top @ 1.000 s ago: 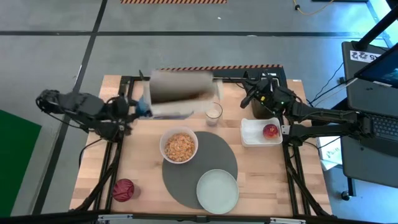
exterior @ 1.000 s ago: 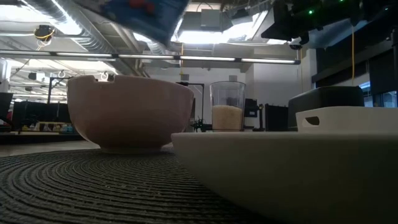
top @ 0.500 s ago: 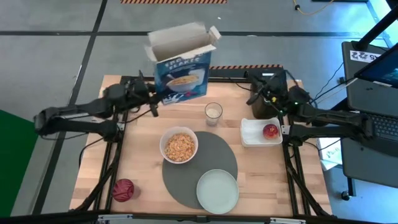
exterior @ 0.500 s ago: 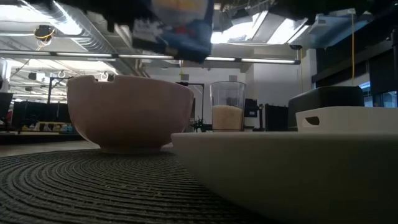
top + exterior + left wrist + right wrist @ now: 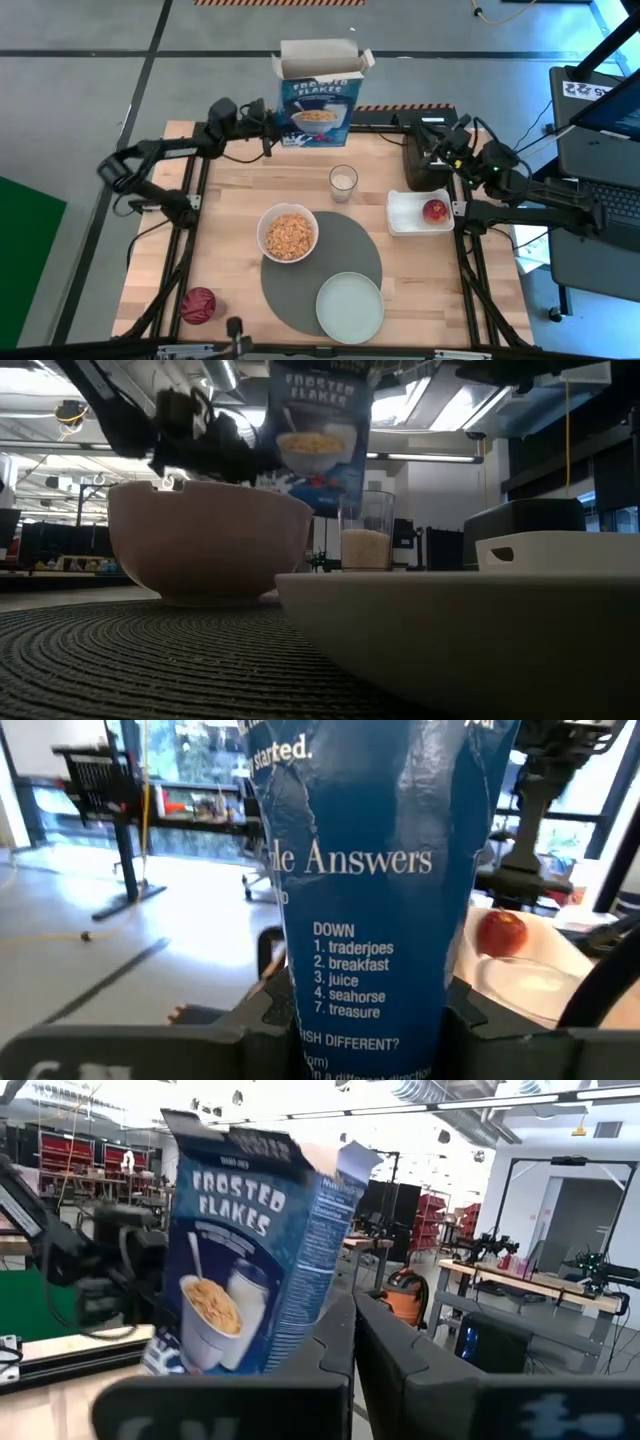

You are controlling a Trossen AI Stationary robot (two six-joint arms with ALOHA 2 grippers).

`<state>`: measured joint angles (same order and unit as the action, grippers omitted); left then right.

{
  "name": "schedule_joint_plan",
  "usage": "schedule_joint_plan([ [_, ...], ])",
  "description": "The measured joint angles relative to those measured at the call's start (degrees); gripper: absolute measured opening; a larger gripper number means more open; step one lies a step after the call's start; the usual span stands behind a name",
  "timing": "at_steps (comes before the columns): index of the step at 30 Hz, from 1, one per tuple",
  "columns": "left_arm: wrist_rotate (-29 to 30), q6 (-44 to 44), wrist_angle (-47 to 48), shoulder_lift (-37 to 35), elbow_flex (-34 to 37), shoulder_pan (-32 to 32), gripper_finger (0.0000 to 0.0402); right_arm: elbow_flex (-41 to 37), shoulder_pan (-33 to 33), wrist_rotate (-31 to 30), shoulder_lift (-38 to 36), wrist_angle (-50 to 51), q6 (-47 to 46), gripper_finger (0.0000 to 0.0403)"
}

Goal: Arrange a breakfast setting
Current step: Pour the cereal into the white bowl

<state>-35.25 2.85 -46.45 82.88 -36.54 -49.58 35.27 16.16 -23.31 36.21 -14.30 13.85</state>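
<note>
My left gripper (image 5: 280, 134) is shut on the blue cereal box (image 5: 320, 105), which stands upright with its top flaps open above the table's far edge. It also shows in the low view (image 5: 320, 430). The white bowl (image 5: 288, 234) with flakes sits on the dark-grey mat (image 5: 335, 268), next to the pale-green plate (image 5: 350, 306). The glass of milk (image 5: 343, 182) stands behind the bowl. A red apple (image 5: 435, 210) lies in the white tray (image 5: 404, 214). My right gripper (image 5: 350, 1342) is shut and empty over the black toaster (image 5: 425, 168). Spoon and bagel are out of view. My left gripper pinches the cereal box's lower part (image 5: 370, 1020) between its two fingers, one on each broad face, the narrow printed side toward the wrist. The fingers (image 5: 268, 1015) come level from the table's left. The box is upright and lifted clear of the table.
A dark-red round thing (image 5: 198, 305) lies at the near left corner. Bare wood shows left of the bowl and right of the plate.
My left gripper has swung the cereal box from held tipped on its side above the table to upright. It has carried the box toward the table's far edge and to the right.
</note>
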Motion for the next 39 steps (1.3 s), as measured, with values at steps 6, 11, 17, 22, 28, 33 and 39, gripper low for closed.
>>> schedule_joint_plan([
  [6, -0.4, -3.0, -3.8, 11.0, -4.8, 1.1, 0.0110, 0.0, 0.0, 0.0, -2.7, 4.0, 0.0, 0.0010],
  [11, -0.5, -7.3, -2.4, 18.1, -11.8, 2.8, 0.0110, 0.0, 0.0, -0.6, -3.5, 4.8, -0.1, 0.0010],
  [17, 2.3, -10.9, -0.8, 24.3, -15.6, 3.1, 0.0110, 0.0, 0.0, -0.6, -4.2, 5.1, -0.1, 0.0010],
  [22, 3.3, -15.2, 3.1, 27.4, -16.1, 3.4, 0.0110, 0.0, 0.0, -0.6, -4.6, 5.5, -0.1, 0.0010],
  [28, 2.6, -19.1, 4.7, 27.4, -17.1, 4.3, 0.0110, 0.0, 0.0, -2.1, -4.6, 5.5, -0.1, 0.0010],
  [33, 4.0, -21.8, 5.0, 27.4, -17.1, 4.4, 0.0117, 0.0, 0.0, -2.0, -4.6, 5.5, -0.4, 0.0010],
  [39, 6.0, -21.6, 5.6, 27.3, -17.1, 4.4, 0.0137, 0.0, 0.0, -1.9, -4.6, 5.5, -0.7, 0.0010],
])
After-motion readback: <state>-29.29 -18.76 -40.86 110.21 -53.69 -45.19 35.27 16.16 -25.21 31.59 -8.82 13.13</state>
